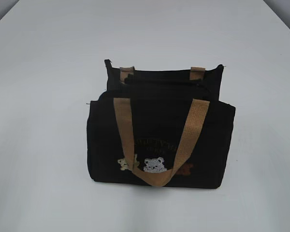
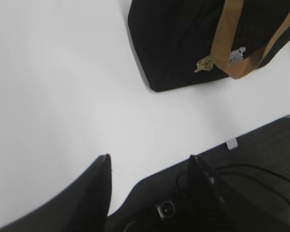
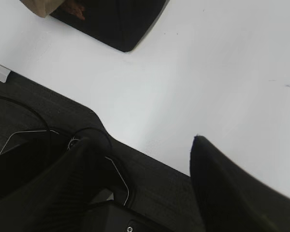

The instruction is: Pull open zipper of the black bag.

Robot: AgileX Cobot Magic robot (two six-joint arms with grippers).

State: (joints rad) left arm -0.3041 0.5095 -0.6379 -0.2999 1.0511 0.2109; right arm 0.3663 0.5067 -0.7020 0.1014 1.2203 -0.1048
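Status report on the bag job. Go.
Left gripper open, empty. Right gripper open, empty. Black bag upright on table, untouched. Nothing in the way.

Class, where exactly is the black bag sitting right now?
The black bag stands mid-table in the exterior view, its bear patches facing the camera, ahead of both open grippers, neither touching it.

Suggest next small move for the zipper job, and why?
Probably bring the left gripper up toward the black bag: both grippers are open and empty, well short of it over the white table. The right gripper sits equally far back, and the zipper looks untouched.
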